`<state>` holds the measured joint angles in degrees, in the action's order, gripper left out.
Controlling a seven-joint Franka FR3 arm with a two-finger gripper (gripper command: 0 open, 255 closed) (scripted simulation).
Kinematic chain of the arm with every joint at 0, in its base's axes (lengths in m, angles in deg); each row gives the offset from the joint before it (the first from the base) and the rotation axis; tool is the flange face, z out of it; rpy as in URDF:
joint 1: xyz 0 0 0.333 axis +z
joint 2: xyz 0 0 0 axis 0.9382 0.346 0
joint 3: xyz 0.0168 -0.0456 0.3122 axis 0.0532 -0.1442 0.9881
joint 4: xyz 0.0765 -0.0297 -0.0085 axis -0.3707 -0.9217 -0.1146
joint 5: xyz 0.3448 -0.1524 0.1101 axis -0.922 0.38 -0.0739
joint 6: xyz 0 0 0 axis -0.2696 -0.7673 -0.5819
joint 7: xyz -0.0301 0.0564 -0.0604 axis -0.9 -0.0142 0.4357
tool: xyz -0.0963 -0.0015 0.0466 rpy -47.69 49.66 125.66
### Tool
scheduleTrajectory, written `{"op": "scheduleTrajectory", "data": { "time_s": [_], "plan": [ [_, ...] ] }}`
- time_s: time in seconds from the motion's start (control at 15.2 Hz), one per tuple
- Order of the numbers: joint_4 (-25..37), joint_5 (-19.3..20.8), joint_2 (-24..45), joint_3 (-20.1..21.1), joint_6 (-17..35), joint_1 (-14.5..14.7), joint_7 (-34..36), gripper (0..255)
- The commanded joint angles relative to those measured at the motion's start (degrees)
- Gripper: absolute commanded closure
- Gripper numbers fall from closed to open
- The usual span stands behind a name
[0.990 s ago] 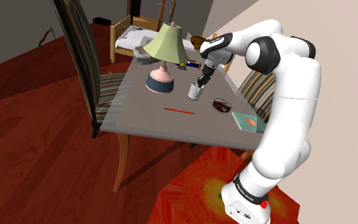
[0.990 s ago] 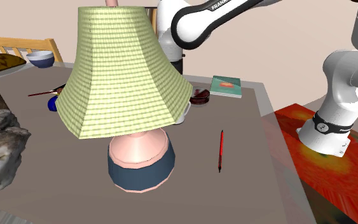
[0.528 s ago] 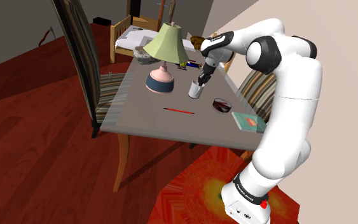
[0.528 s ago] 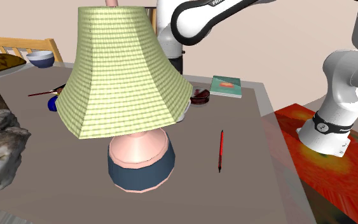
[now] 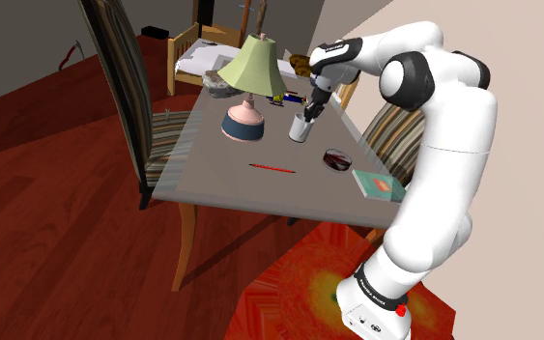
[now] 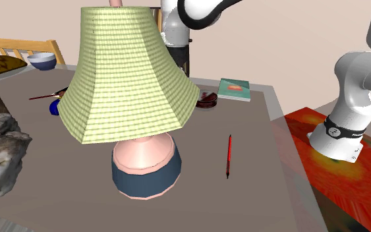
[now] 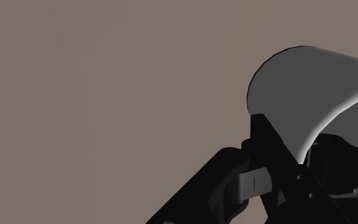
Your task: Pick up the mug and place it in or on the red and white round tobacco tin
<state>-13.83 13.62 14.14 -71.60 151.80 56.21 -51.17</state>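
black two-finger gripper [image 5: 307, 114] clenched on the rim of the white cylindrical mug [image 5: 300, 127], mug upright. dark red round tin [image 5: 336, 159] sits apart on the grey table [image 5: 223, 180].

I see the grey-brown table [image 5: 212, 179] across the middle of the shoulder frame. On it stand a green-shaded lamp [image 5: 244, 122] at upper centre, a red pen [image 5: 272, 168] just below it, and a dark round tin [image 5: 336, 159] and green book [image 5: 378, 184] toward the right.
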Motion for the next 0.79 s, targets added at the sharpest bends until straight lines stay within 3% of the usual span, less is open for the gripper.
{"op": "scheduleTrajectory", "data": {
  "time_s": [0.0,0.73],
  "plan": [
    [0.85,0.32,-0.54,-0.14,-1.33,0.03,0.28,255],
    [7.02,1.49,-2.21,-0.65,-8.93,-0.15,1.63,255]
  ]
}}
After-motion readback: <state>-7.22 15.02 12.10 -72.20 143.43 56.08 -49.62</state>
